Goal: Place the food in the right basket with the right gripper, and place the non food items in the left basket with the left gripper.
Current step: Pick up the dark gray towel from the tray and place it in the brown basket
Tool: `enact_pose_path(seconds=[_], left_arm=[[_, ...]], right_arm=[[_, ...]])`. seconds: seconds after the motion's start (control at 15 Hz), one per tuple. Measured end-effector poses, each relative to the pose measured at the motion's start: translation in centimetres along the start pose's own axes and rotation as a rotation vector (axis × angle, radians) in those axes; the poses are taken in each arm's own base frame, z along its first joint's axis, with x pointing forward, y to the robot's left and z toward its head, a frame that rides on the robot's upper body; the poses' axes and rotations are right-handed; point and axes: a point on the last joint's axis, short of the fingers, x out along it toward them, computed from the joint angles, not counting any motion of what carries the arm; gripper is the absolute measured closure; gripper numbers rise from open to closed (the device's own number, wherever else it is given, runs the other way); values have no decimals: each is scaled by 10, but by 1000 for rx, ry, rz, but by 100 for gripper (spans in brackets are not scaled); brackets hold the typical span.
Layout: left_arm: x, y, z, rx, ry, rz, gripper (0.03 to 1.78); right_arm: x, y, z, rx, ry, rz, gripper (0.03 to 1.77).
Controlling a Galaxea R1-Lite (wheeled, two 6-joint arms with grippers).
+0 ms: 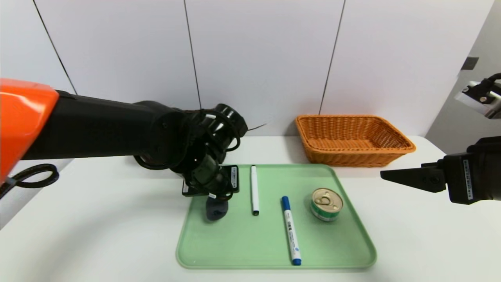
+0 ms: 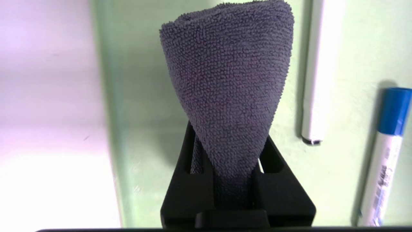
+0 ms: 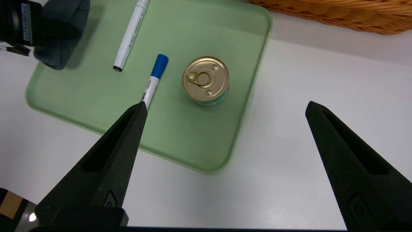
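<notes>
My left gripper has its jaws clenched on the folded dark grey cloth, which hangs over the left side of the green tray on the white table. The slim white marker, the blue-capped marker and the tin can lie on the tray. My right gripper waits to the right of the tray, jaws spread wide, near the orange wicker basket. The dark basket is hidden from me, probably behind my left arm. I judge the lift should go straight up before swinging left, keeping the dangling fold clear of the tray rim.
</notes>
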Motion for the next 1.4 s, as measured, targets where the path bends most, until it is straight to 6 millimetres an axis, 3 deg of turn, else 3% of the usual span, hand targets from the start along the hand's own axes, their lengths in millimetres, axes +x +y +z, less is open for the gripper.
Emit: enact_pose_path(seconds=[0.27, 0.53, 0.8, 1.0, 1.2, 1.4], left_arm=[[-48, 10, 7, 52, -69, -43, 151], [-89, 29, 28, 73, -183, -67, 151], [-121, 57, 65, 16, -309, -44, 151], [-109, 87, 102, -11, -370, 38, 151], [-76, 118, 133, 10, -407, 124, 151], [-37, 136, 151, 3, -425, 162, 151]], right_arm=[[0, 0, 0, 15, -2, 0, 10], [0, 0, 1, 15, -3, 0, 10], [1, 0, 0, 15, -1, 3, 10], [2, 0, -1, 14, 4, 4, 10], [3, 0, -4, 14, 16, -2, 10], [5, -1, -8, 14, 31, -2, 10]])
